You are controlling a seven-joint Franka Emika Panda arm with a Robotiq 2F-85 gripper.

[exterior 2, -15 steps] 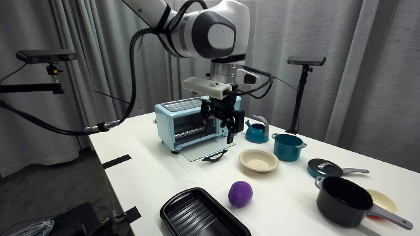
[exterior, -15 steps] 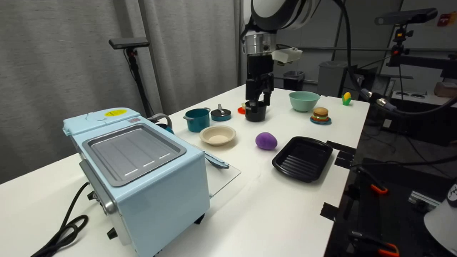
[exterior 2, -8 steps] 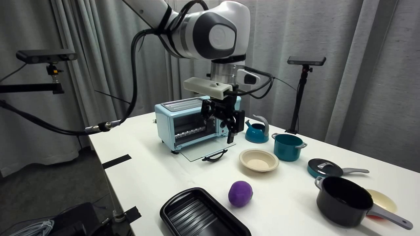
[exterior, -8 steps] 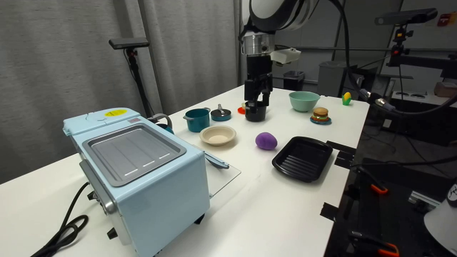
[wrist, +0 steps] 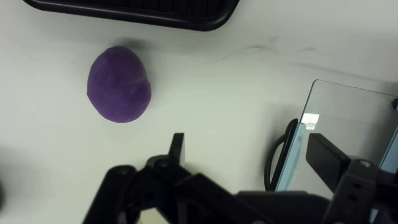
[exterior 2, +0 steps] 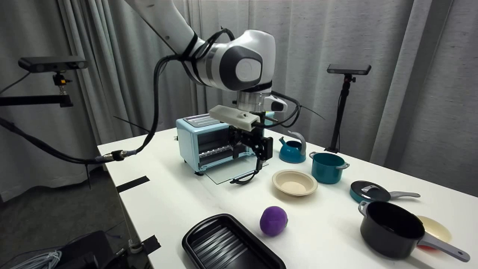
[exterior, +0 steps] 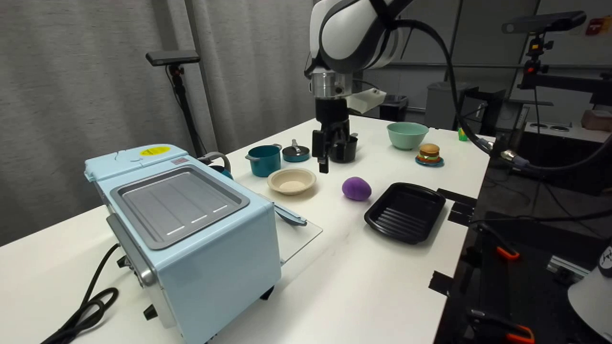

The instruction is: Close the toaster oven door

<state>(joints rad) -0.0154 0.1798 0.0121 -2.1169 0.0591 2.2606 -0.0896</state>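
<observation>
Wrist view: gripper [wrist: 250, 146] had jaws wide apart, nothing held. Toaster oven door [wrist: 345, 115] lay open, R side of frame; its handle [wrist: 284, 154] showed btwn fingers [wrist: 328, 160], contact unclear. Purple obj. [wrist: 119, 85] lay upper L. Toaster oven [exterior: 210, 253] sat lower L in an exterior view.

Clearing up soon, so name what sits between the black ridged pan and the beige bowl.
What looks like a purple toy eggplant sits between the black ridged pan and the beige bowl, touching neither; both exterior views show this.

No legible text or numbers.
</observation>
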